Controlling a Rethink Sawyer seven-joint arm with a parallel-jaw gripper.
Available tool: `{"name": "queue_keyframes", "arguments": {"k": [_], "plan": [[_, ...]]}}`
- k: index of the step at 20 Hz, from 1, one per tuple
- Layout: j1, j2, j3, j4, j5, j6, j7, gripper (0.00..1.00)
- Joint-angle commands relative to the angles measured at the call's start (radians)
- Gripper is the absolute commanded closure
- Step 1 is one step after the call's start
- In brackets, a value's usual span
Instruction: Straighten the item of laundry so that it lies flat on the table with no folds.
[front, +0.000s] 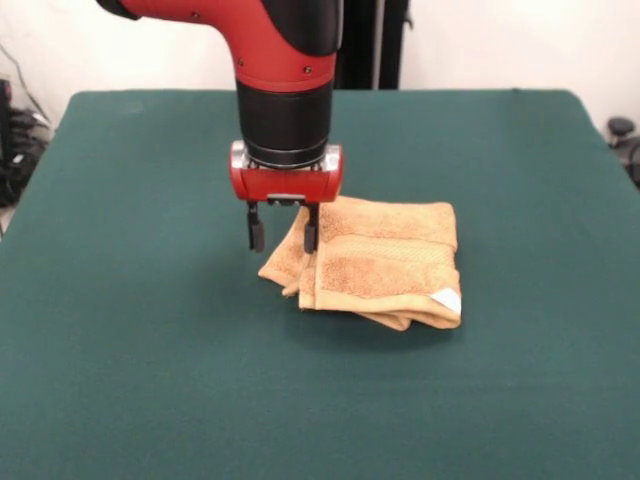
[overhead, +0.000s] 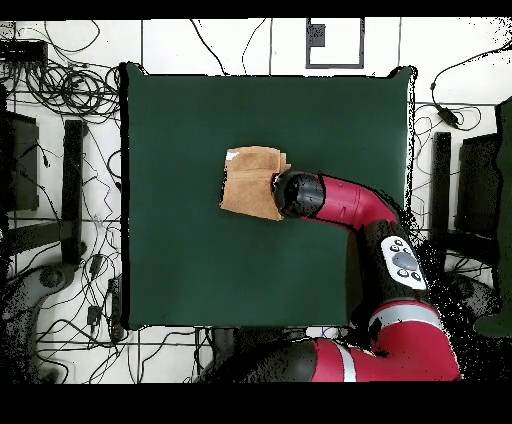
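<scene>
Green table (front: 120, 330) is carrying the folded towel (front: 385, 265) near its centre. I am positioning the gripper (front: 283, 235), fingers spread and empty, at the towel's edge; I should pinch only the top layer.

In your overhead view, the arm (overhead: 340, 200) covers part of the towel's (overhead: 252, 182) right edge, and the gripper is hidden beneath the wrist. In your front view, the top edge cuts off the arm (front: 270, 40), and the towel's (front: 385, 265) lower folded layers show along its front edge
</scene>
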Motion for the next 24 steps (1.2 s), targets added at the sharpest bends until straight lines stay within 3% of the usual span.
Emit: {"name": "queue_keyframes", "arguments": {"k": [1,11,24], "plan": [[0.021,0.006,0.134,0.062,-0.018,-0.045,0.062,0.0],[0.02,-0.001,0.136,0.06,-0.016,-0.036,0.058,0.0],[0.059,-0.074,0.096,0.06,-0.002,0.065,0.069,0.0]]}}
